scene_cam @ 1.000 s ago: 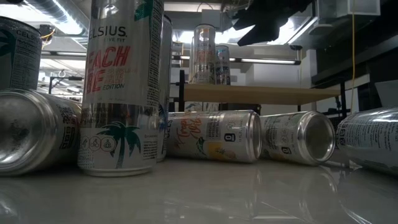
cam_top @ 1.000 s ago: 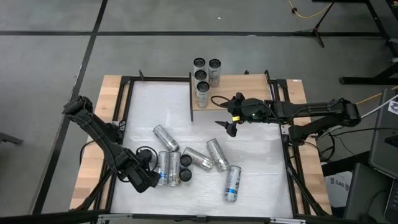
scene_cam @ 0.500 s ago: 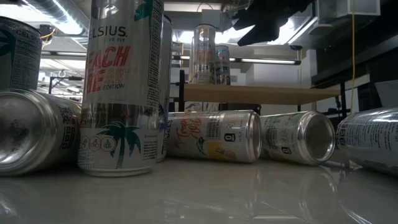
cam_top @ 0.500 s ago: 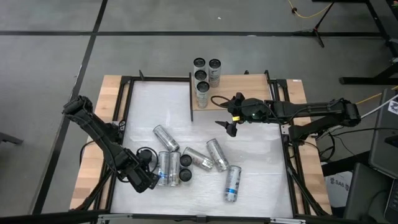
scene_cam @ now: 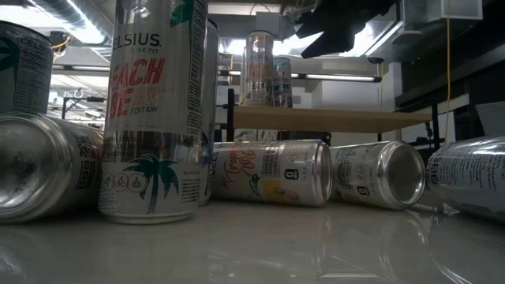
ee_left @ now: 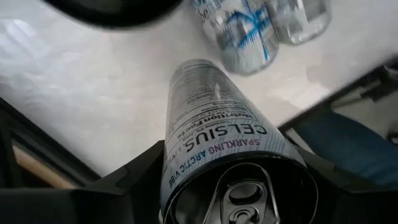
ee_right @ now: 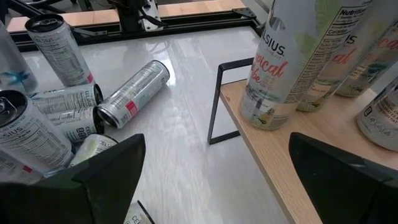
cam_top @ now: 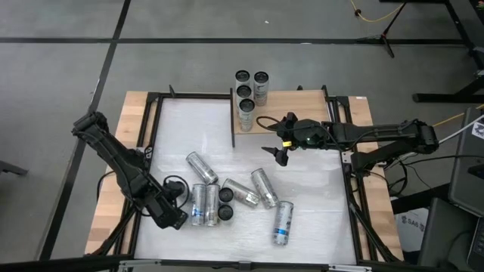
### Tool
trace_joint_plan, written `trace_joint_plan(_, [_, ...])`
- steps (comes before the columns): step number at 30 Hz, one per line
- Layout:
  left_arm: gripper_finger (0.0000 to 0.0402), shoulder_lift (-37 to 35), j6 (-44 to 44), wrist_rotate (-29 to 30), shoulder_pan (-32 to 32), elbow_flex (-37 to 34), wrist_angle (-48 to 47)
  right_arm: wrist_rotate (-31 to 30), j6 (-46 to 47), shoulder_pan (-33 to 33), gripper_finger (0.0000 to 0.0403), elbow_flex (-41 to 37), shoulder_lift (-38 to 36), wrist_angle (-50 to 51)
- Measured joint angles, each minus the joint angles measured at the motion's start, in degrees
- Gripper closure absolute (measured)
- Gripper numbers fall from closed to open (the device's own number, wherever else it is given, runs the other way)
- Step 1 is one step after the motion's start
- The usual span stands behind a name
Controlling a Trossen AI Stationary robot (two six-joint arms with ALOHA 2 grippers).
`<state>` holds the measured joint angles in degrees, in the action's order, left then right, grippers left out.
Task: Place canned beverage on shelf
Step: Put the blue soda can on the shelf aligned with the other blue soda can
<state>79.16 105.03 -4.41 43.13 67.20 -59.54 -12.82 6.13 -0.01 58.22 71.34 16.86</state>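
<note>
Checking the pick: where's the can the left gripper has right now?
In the high view, the can sits in the left gripper at the table's near-left, just left of the cluster of cans. The left wrist view shows the fingers on either side of it.

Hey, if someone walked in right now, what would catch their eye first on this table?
Probably the jumble of cans lying and standing mid-table. Next, the four cans upright on the shelf at the far edge. The left hand has closed on a can at the near left, while the right hand hovers open by the shelf.

Left tool (cam_top: 175, 216) sits lower left of the high view, fingers clamped. Right tool (cam_top: 281, 148) hovers upper centre, fingers spread.
</note>
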Motion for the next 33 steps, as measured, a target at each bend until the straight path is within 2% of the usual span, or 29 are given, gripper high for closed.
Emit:
trace_joint_plan(7, [0.015,-4.67,-6.83,-3.72,0.02,0.0,1.8,0.04,0.0,0.0,0.0017,0.0,-0.01,0.0])
trace_joint_plan(14, [0.015,-7.87,-15.23,-3.84,0.0,0.0,9.64,0.11,0.01,0.0,0.0017,0.0,-0.01,0.0])
trace_joint_plan(25, [0.015,-8.25,-16.91,-6.07,-0.84,0.0,24.65,3.52,0.0,0.0,0.0017,0.0,-0.01,0.0])
trace_joint_plan(33, [0.015,-8.25,-27.75,-0.66,-7.14,0.04,30.25,6.45,0.06,0.0,0.0017,0.0,-0.01,0.0])
